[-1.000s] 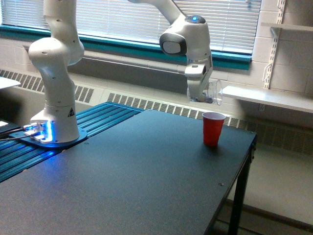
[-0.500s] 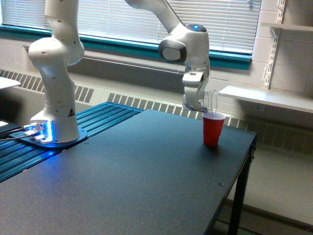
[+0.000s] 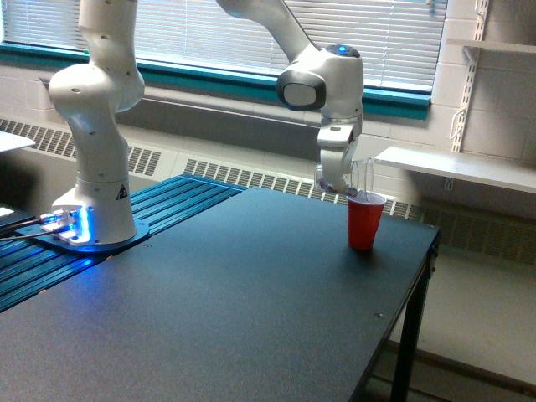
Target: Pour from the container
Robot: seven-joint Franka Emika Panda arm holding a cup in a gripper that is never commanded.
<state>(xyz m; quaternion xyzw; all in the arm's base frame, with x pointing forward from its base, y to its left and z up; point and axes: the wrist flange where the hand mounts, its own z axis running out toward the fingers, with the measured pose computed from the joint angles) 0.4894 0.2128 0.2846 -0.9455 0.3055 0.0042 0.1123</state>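
One white robot arm's end effector (image 3: pixel 345 180) grips a clear, roughly cylindrical plastic container (image 3: pixel 360 177) and holds it tipped on its side, mouth turned away from the arm. A red plastic cup (image 3: pixel 364 219) stands directly below the end effector on the dark counter (image 3: pixel 226 301), its rim just under the container's lower edge. The pour appears to be at its midpoint: the container is positioned and tilted, but no falling stream or contents can be made out at this distance. What seems left is emptying it fully and righting it.
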